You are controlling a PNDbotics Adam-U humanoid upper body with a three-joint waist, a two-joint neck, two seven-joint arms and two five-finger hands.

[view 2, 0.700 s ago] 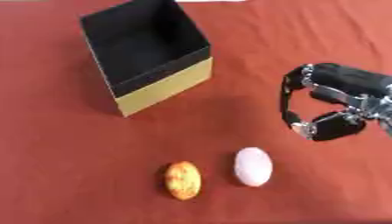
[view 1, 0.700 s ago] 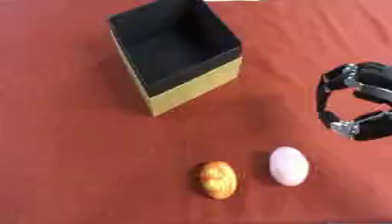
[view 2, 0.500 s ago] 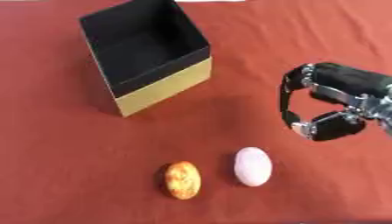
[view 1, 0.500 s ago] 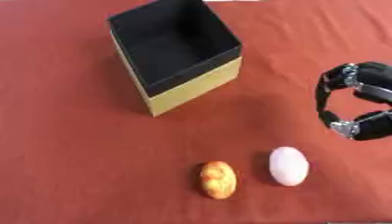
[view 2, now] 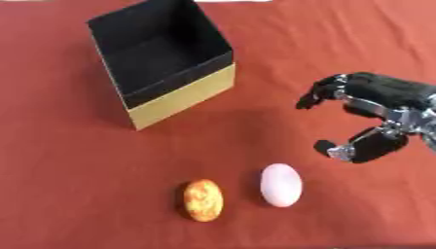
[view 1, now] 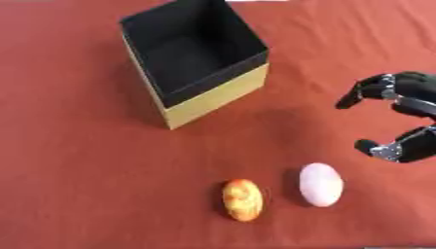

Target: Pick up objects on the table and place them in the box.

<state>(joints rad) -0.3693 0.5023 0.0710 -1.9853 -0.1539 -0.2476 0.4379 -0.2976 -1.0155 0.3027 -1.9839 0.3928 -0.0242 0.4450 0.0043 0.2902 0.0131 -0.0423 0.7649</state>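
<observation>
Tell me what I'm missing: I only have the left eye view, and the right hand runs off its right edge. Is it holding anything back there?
Observer: No. The right eye view shows the whole right hand. Between its curved fingers and thumb, back to the palm, only the red tablecloth shows.
Operator: Where does the palm sit relative to the pink egg?
Observer: Up and to the right of the pink egg in the picture, apart from it.
Operator: Can you see the wrist?
Observer: Only its start: a silver wrist part at the right edge.
</observation>
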